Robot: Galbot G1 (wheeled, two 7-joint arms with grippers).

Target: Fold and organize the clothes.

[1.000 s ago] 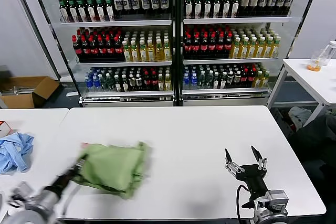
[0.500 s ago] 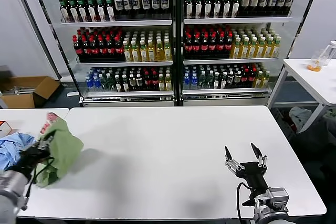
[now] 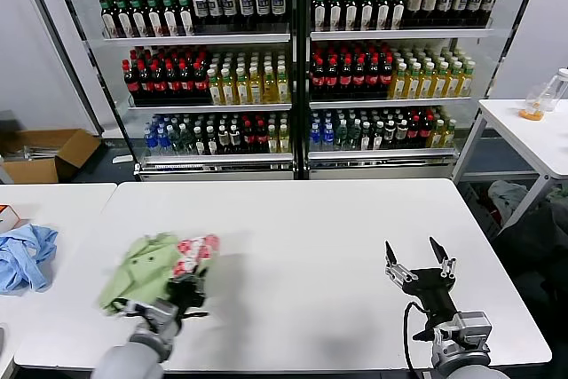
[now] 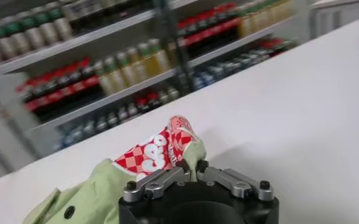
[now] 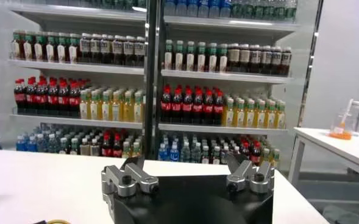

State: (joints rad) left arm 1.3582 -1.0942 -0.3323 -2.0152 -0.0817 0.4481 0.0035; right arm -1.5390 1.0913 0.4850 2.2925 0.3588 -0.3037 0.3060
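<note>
T-shirt: the light green T-shirt (image 3: 146, 271) lies bunched in the lower left of the head view, on the white table (image 3: 311, 246), with its red-and-white checkered print (image 3: 195, 253) turned up at its right end.
Print lettering: in the left wrist view the checkered patch (image 4: 158, 148) carries rounded white letters; they cannot be read.
Left gripper: the left gripper (image 3: 188, 286) sits at the bottom left of the head view, right against the shirt's printed end; its fingers are pinched together on a fold of the green cloth, seen at the centre bottom of the left wrist view (image 4: 191, 172).
Right gripper: the right gripper (image 3: 419, 264) hangs over the table in the lower right of the head view, well apart from the shirt, fingers spread wide and holding nothing; the right wrist view shows the same spread (image 5: 188, 173).
Blue garment: a light blue garment (image 3: 24, 255) lies crumpled at the left edge of the head view, on the neighbouring table.
Shelves: a glass-fronted cooler (image 3: 297, 68) fills the top of the head view with rows of bottles capped in white, red, yellow and blue; their labels are too small to read.
Cardboard box: an open box (image 3: 44, 155) stands on the floor at the left middle.
Side table: a second white table (image 3: 532, 135) at the right edge carries a clear container with orange contents (image 3: 534, 104).
</note>
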